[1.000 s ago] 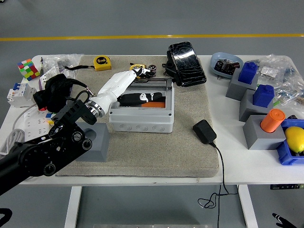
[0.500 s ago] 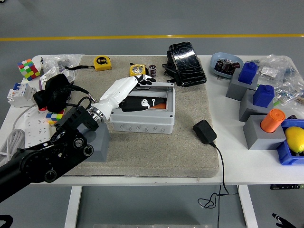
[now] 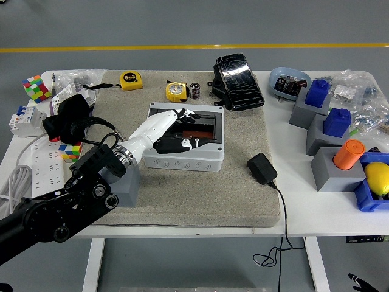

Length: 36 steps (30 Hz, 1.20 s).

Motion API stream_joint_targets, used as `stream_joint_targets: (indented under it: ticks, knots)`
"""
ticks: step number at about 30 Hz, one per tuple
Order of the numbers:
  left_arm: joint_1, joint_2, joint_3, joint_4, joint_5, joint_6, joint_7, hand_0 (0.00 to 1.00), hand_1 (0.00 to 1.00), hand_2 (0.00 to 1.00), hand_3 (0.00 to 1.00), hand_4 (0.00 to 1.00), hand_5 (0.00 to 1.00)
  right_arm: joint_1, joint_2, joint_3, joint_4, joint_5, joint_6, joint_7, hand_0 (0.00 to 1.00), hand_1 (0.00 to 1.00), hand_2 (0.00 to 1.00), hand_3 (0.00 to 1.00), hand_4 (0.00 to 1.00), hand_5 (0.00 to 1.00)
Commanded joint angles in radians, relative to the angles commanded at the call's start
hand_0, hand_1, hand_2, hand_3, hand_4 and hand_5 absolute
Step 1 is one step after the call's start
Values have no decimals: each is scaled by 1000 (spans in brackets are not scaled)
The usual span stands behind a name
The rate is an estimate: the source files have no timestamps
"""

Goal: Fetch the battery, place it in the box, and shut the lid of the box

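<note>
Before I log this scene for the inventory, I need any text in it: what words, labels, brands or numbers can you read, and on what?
Nothing can be read with certainty.
Yellow tape measure at the mat's far left: a dark round label, print too small to read.
Second yellow tape measure behind the grey box: round label, blurred.
Small dark battery beside it: markings unreadable.
Circuit breaker at the table's left edge: print too small.

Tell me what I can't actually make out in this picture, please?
- Head view: the left hand is on the grey box's closed lid and covers part of the inside, so the battery cannot be picked out there.
- The small dark cylinder beside the yellow tape measure is too small to identify.
- The right arm is out of frame.
</note>
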Motion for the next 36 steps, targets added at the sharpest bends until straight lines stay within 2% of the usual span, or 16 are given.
stream_joint_targets:
  ticks: [5, 11, 18, 19, 20, 22, 25, 26, 28, 36]
  knots:
    - [8, 8, -52, -55, -4, 1, -11, 601, 748, 747, 785, 998, 852, 0, -1, 2, 0, -3, -1, -1, 640, 692, 683, 556, 923, 440]
    - [35, 11, -165, -113, 17, 7, -35, 605, 753, 746, 781, 998, 844, 1, -1, -6, 0, 5, -1, 3, 640, 691, 683, 555, 923, 440]
    - [80, 17, -292, -112, 3, 15, -86, 608, 751, 741, 772, 998, 811, 3, -3, 4, 0, -2, 1, 0, 640, 691, 683, 556, 923, 440]
    - [92, 18, -314, -109, -8, 13, -96, 608, 751, 741, 772, 998, 811, 3, -4, 4, 0, -1, 1, 1, 640, 691, 683, 556, 923, 440]
    - [99, 18, -328, -108, -17, 11, -103, 571, 706, 709, 741, 998, 665, 4, -4, 5, 0, -2, 1, 1, 640, 692, 683, 555, 923, 441]
    - [124, 18, -364, -107, -46, 10, -130, 571, 706, 709, 741, 998, 665, 6, -6, 5, 0, 1, 1, 2, 640, 692, 683, 555, 923, 441]
    - [159, 14, -425, -107, -138, 1, -169, 571, 706, 709, 741, 998, 665, 7, -8, 8, 0, 2, 1, 2, 640, 692, 683, 555, 923, 441]
    - [176, 10, -449, -107, -178, 2, -185, 563, 689, 691, 723, 998, 583, 7, -9, 10, 0, 0, 1, 1, 641, 691, 683, 557, 923, 442]
    - [198, 1, -491, -107, -231, 4, -200, 563, 689, 691, 723, 998, 583, 7, -11, 14, 0, -1, 2, 0, 641, 691, 683, 557, 923, 442]
    - [241, -11, -580, -120, -258, -2, -225, 560, 679, 685, 717, 998, 580, 8, -11, 18, 0, -3, 2, 2, 640, 692, 683, 556, 924, 441]
